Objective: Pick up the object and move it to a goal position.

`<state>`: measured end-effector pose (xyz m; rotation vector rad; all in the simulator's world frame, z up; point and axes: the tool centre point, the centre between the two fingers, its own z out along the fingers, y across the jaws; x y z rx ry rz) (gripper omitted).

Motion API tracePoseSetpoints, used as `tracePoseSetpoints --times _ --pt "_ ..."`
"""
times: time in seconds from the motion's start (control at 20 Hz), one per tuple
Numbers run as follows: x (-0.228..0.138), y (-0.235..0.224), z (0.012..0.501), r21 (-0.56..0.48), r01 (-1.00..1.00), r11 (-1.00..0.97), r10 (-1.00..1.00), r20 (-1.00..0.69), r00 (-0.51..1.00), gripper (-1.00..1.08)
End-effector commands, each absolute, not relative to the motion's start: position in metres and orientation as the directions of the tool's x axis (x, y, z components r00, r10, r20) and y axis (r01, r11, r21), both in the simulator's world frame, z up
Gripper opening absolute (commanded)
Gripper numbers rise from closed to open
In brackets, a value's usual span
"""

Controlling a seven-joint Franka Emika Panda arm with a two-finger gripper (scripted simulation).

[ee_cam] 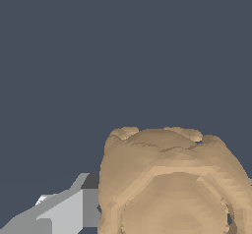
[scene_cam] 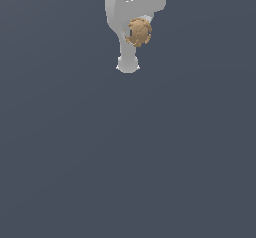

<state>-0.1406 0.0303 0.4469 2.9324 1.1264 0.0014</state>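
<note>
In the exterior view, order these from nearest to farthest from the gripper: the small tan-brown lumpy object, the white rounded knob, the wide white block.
1. Tan-brown lumpy object: at the gripper itself.
2. White rounded knob below and wide white block above: too close to call.

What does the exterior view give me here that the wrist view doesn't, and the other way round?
Only the exterior view shows the white gripper body as a whole, with the tan lumpy object small against it, near the top of that picture over plain dark ground. Only the wrist view shows the object up close, filling much of the picture, its ridged, rough surface clear, with one grey finger right beside it. Both show the object at the gripper and nothing else around. Neither shows plainly whether the fingers clamp it.
</note>
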Motion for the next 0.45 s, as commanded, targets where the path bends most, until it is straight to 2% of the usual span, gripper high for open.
tracePoseSetpoints --times 0.0,0.4 --pt "-0.1408 0.0308 0.4540 0.000 0.669 -0.743 0.669 0.000 0.743 -1.00" --pt "-0.1398 0.0310 0.4551 0.000 0.669 -0.743 0.669 0.000 0.743 -1.00"
